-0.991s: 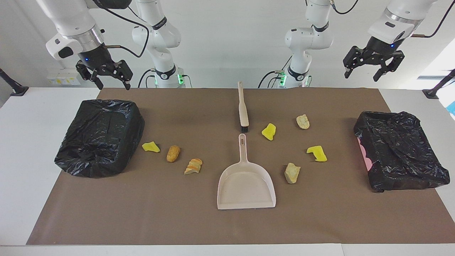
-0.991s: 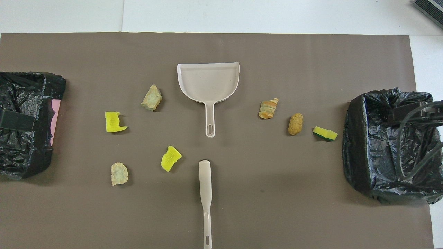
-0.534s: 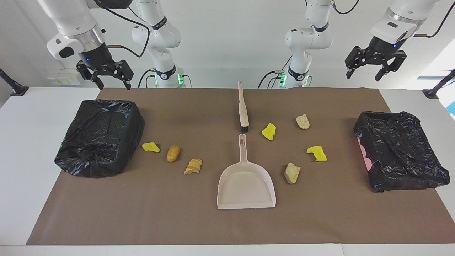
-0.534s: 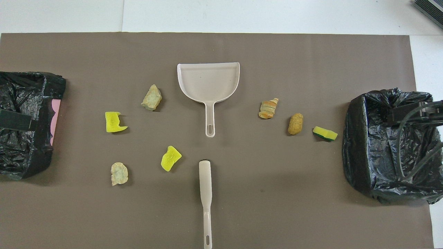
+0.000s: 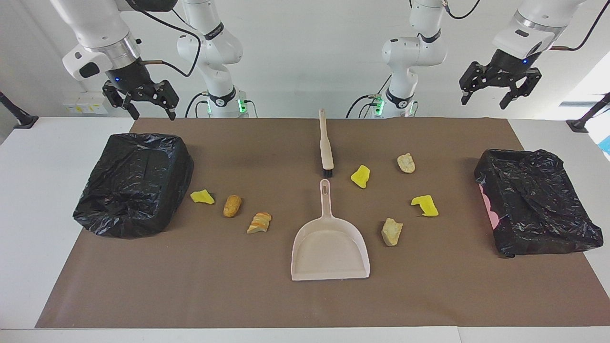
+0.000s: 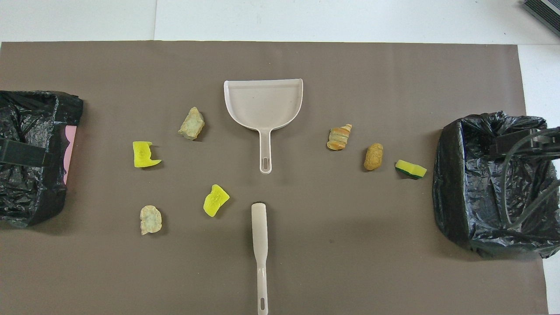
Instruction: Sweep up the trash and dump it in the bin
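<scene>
Brown mat [image 5: 190,286]; only facing view shows open grippers aloft.

The setting is a robotics laboratory, not a household. Two white industrial arms [image 5: 214,52] are bolted at one edge of a white table [image 5: 43,200], with lit bases and exposed black cabling. A plain brown paper sheet [image 5: 267,305] covers the work surface. The walls are bare white. Camera-stand feet [image 5: 19,119] sit at the table corners. Objects are laid out in staged, orderly spacing.
</scene>
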{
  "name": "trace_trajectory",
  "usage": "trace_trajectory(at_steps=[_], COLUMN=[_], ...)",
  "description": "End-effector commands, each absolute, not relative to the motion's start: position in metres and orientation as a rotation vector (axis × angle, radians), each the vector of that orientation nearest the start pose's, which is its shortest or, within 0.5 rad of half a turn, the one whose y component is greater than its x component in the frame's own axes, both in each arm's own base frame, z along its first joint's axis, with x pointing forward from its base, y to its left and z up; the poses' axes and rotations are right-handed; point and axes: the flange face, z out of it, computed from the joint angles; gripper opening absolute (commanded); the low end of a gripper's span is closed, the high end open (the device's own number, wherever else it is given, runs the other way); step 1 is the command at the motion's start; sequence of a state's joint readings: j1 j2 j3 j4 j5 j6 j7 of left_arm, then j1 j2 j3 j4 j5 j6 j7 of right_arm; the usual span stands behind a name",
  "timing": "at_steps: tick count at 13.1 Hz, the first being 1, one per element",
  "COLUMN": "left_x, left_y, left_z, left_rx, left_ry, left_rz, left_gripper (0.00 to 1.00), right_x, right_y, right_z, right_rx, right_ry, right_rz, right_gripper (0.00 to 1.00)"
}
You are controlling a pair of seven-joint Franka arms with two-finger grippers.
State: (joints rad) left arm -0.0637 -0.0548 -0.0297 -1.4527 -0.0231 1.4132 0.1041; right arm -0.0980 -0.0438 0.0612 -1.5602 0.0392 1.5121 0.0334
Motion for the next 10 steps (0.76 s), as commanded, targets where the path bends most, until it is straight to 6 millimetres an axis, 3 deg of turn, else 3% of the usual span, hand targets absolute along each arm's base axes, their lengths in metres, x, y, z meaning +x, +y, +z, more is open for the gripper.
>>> trace_trajectory(at_steps=[1, 6, 8, 10], left_x=[0.502, 0.476, 0.454, 0.438], left_y=[-0.057, -0.087, -0.114, -0.141], left_z=[0.695, 0.679, 0.666, 0.647], left_rx=[-3.144, -3.138, -3.121, -3.126], left_ry=[0.283, 0.27, 0.282, 0.296], left_rz=[-0.007, -0.024, 0.005, 0.015], left_gripper=[1.0, 1.0, 1.0, 1.0], right_x=[0.53, 0.529, 0.529, 0.533], right_y=[-0.014, -0.022, -0.026, -0.016], right_z=[0.652, 0.651, 0.653, 0.649], right_rx=[-3.092, -3.103, -3.112, -3.121], right_ry=[0.121, 0.136, 0.14, 0.111], right_rz=[0.01, 0.026, 0.012, 0.017], right_gripper=[1.0, 1.0, 1.0, 1.0])
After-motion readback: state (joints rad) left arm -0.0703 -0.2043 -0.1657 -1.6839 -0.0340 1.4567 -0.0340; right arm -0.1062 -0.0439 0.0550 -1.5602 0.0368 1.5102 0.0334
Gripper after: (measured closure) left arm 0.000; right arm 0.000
